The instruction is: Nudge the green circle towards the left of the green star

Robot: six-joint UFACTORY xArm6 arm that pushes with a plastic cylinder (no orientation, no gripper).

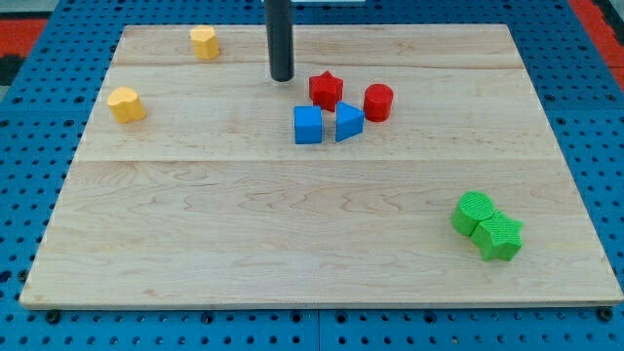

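Note:
The green circle (473,212) sits near the view's bottom right, touching the upper left side of the green star (500,237). My tip (282,78) is at the end of the dark rod near the view's top centre, far from both green blocks. It stands just left of the red star (326,90).
A red cylinder (378,101), a blue cube (307,125) and a blue triangle (348,122) cluster below and right of my tip. A yellow block (205,43) lies at the top left and another yellow block (126,103) at the left. The wooden board (244,244) ends in blue pegboard.

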